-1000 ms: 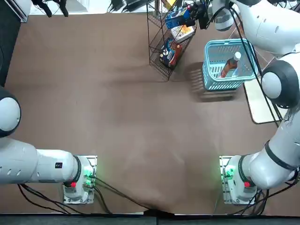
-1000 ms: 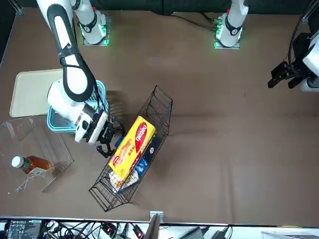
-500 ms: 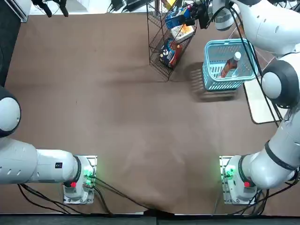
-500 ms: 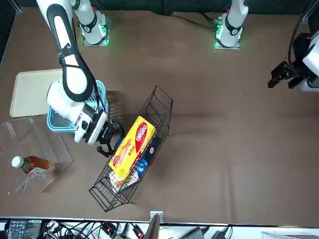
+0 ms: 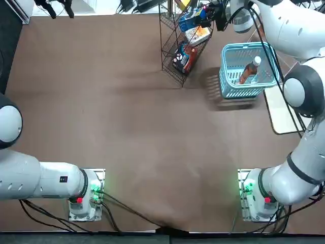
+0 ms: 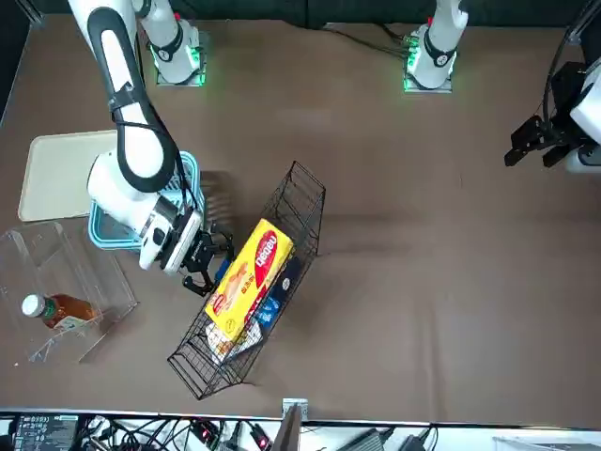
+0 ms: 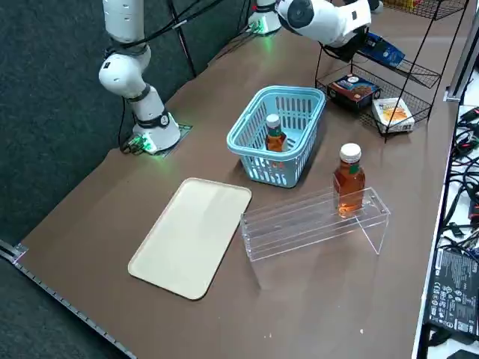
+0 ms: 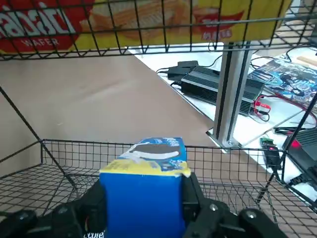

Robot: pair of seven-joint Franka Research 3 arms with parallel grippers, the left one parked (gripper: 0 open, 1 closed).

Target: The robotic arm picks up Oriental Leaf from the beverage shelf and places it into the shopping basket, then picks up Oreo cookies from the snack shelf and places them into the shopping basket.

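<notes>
My right gripper [image 8: 144, 201] reaches into the snack shelf [image 5: 176, 56], a black wire rack at the table's far side. Its fingers [image 8: 194, 197] press both sides of the blue Oreo cookies [image 8: 146, 183] pack, which lies on a wire tier. From the right side the gripper [image 7: 352, 46] is at the pack [image 7: 383, 49] on the middle tier. One Oriental Leaf bottle [image 7: 275, 134] stands inside the light blue shopping basket [image 7: 254, 161]. Another bottle [image 7: 349, 179] sits on the clear beverage shelf [image 7: 299, 224].
A yellow-and-red wafer pack [image 6: 250, 275] lies on the rack's top tier, above the gripper. Lower tiers hold a red-and-black pack [image 7: 354, 87] and a pale box [image 7: 393, 112]. A beige tray [image 7: 196, 235] lies beside the basket.
The right arm has barely shifted at the rack. The blue pack stays on its tier between the fingers.
</notes>
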